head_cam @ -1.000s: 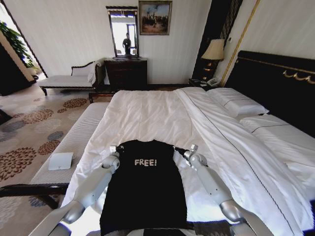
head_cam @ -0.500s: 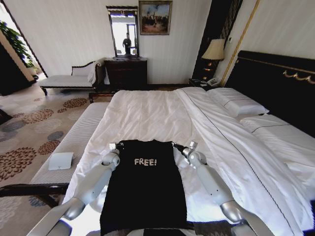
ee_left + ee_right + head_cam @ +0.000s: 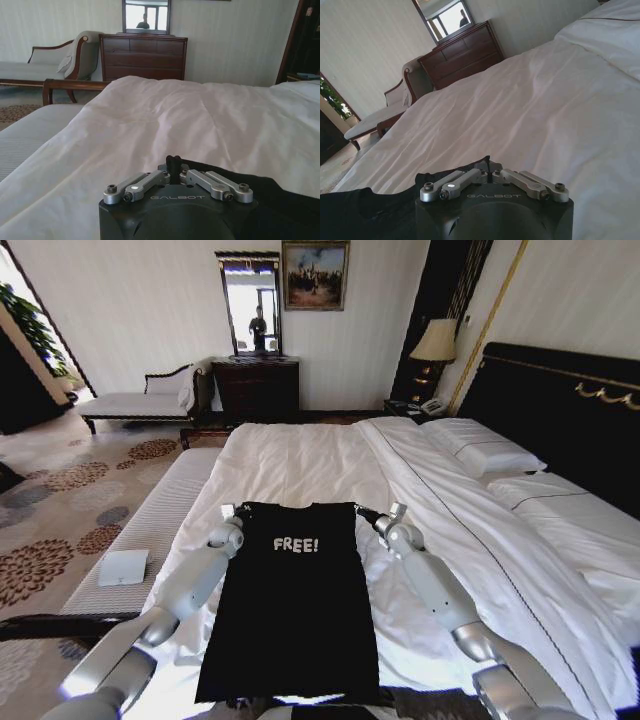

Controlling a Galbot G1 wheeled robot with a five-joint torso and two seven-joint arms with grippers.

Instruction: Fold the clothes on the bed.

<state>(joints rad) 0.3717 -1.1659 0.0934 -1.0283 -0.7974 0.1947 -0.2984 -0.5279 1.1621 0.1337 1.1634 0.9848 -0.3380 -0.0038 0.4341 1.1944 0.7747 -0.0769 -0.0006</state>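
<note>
Both arms have pushed farther up the bed [image 3: 300, 465] since a second ago, drawing the black T-shirt [image 3: 290, 610] with them so its top edge now is straight and taut. It hangs from both tools over the white sheet at the near end of the bed, "FREE!" lettering up, well short of the pillows [image 3: 480, 448]. Left tool [image 3: 229, 512] pinches the shirt's left top corner, fingers narrowed onto cloth; right tool [image 3: 366, 512] pinches the right corner likewise.

Both hands [image 3: 229, 511] [image 3: 363, 512] clamped, arms outstretched.
</note>
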